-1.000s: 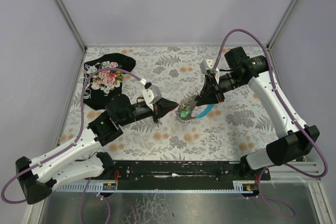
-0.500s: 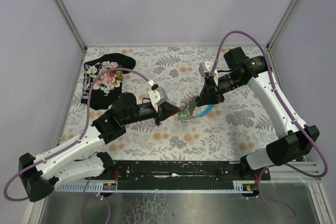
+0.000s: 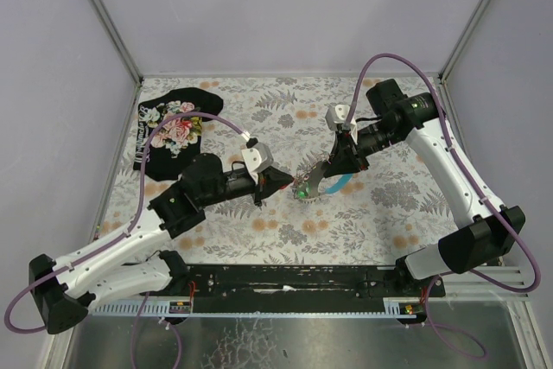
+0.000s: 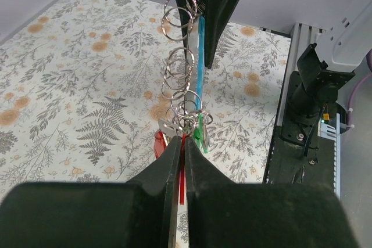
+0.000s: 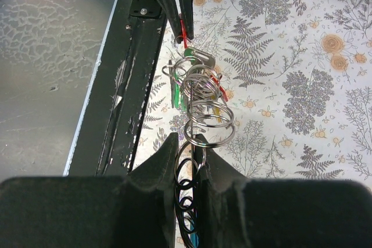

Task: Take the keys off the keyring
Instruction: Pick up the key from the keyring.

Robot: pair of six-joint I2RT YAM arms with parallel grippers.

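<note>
While my left gripper (image 4: 182,152) clenches a red-headed metal key (image 4: 158,143), my right gripper (image 5: 190,146) pinches the silvery keyring chain (image 5: 206,114). A fern-printed table (image 4: 75,79) lies below, pale walls (image 3: 285,15) around.

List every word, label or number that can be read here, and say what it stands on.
No text can be read.
White lettering along the edge of the black floral cloth: too small to read.
No other writing shows legibly in any view.
</note>
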